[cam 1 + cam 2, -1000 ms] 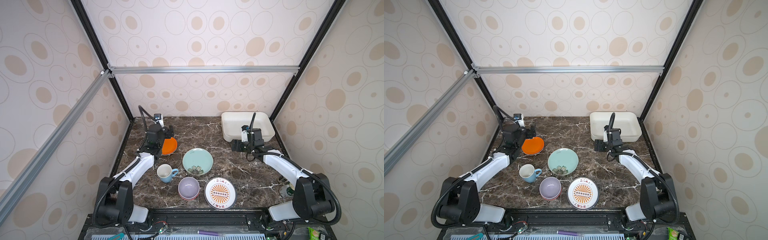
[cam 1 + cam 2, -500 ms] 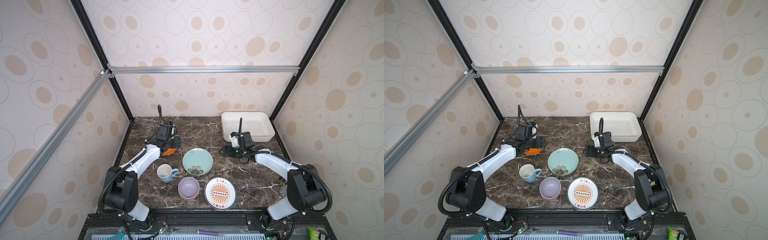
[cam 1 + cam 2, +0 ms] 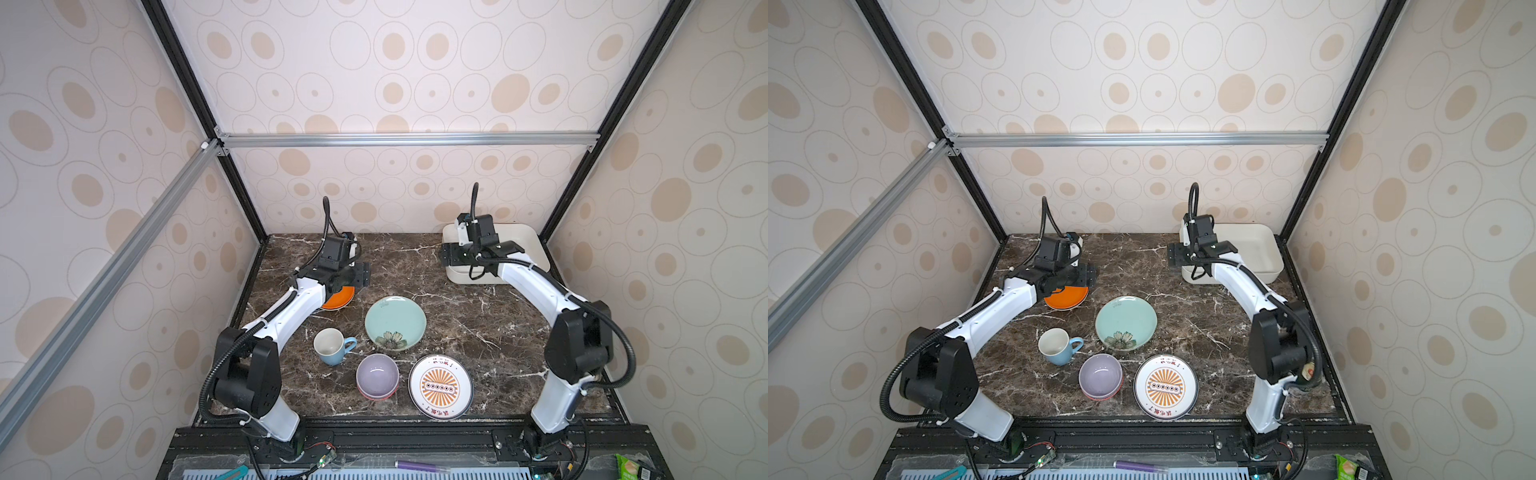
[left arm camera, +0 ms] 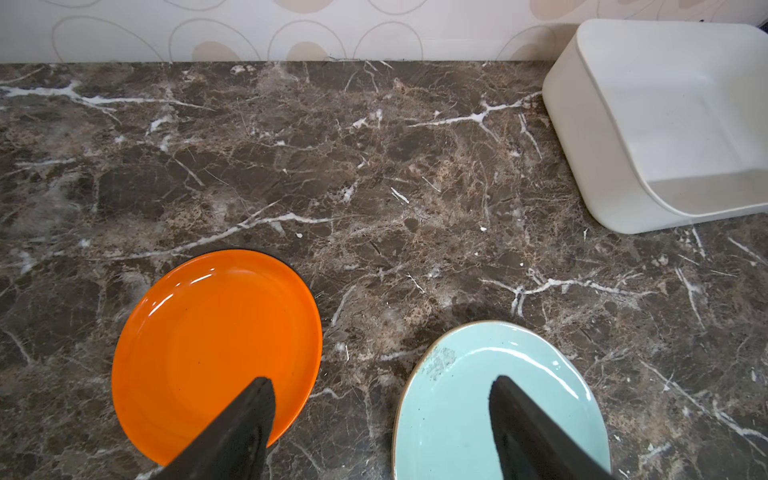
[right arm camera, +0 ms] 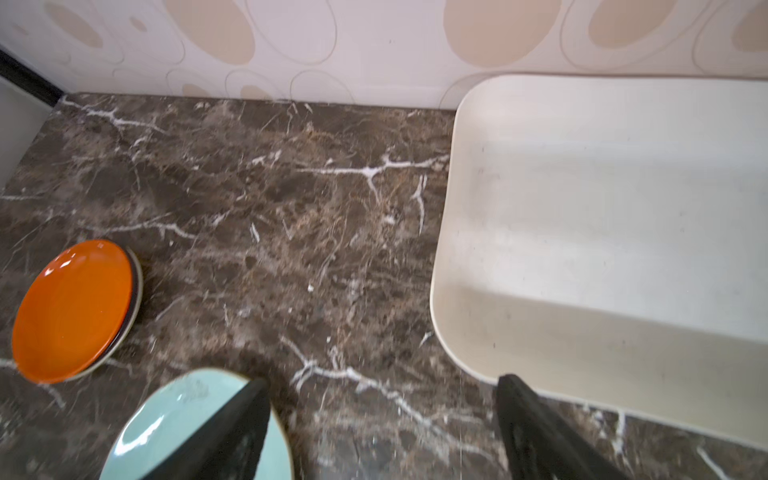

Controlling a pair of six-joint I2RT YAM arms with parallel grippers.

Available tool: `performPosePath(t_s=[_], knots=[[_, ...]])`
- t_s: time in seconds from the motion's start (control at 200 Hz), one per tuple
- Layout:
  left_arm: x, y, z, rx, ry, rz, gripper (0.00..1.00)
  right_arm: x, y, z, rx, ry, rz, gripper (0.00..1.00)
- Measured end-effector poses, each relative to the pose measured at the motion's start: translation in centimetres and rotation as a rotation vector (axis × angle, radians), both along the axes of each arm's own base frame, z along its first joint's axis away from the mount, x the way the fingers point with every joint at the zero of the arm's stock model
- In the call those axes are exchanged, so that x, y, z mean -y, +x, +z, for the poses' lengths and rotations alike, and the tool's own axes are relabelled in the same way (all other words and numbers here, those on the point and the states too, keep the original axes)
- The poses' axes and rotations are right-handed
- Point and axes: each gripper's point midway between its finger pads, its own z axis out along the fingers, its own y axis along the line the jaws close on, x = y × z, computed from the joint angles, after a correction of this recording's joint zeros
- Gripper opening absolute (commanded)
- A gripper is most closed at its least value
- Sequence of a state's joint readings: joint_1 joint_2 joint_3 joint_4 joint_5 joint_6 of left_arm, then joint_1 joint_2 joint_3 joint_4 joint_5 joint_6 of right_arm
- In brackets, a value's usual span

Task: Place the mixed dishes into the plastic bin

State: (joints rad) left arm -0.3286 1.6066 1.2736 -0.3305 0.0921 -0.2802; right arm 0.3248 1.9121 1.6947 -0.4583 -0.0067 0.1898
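Where spotted walls (image 3: 395, 83) end, marble tabletop (image 3: 478, 332) begins.

The left arm (image 3: 291, 309) and the right arm (image 3: 536, 286) have glossy white tubular links between bulky matte black joint housings. A ribbed black cable loops along each, tied on with pale straps. The left gripper (image 4: 382, 379) and the right gripper (image 5: 382, 378) end in matte black, wedge-shaped jaws.
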Motion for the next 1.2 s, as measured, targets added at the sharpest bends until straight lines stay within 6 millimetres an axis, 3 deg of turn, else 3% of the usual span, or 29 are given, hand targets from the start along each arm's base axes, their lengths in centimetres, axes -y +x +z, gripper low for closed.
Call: performPosePath(t_s=[0.135,0.265,0.34,0.455,0.575,0.935,1.2], knots=[[0.1,0.4,-0.4,-0.009,0.013,-0.009,0.85,-0.5,2.6,-5.0,-0.106,-0.048,0.0,0.88],[0.1,0.4,-0.6,-0.017,0.021,-0.014,0.86,-0.8,2.5,-9.7,-0.227,-0.069,0.013,0.87],[0.1,0.4,-0.6,-0.016,0.023,-0.016,0.86,-1.0,1.9,-11.0,-0.274,-0.06,0.022,0.87],[0.1,0.4,-0.6,-0.014,0.027,-0.015,0.87,-1.8,1.7,-10.8,-0.29,-0.019,0.038,0.87],[-0.1,0.4,-0.6,-0.012,0.035,-0.01,0.88,-3.9,1.5,-9.9,-0.291,0.028,0.074,0.87],[-1.0,-0.4,0.7,0.017,0.053,0.011,0.89,-15.4,-2.4,-8.8,-0.318,0.107,0.274,0.87],[-1.6,-1.9,1.0,0.021,0.056,0.015,0.89,-19.3,-3.7,-9.6,-0.369,0.171,0.321,0.87]])
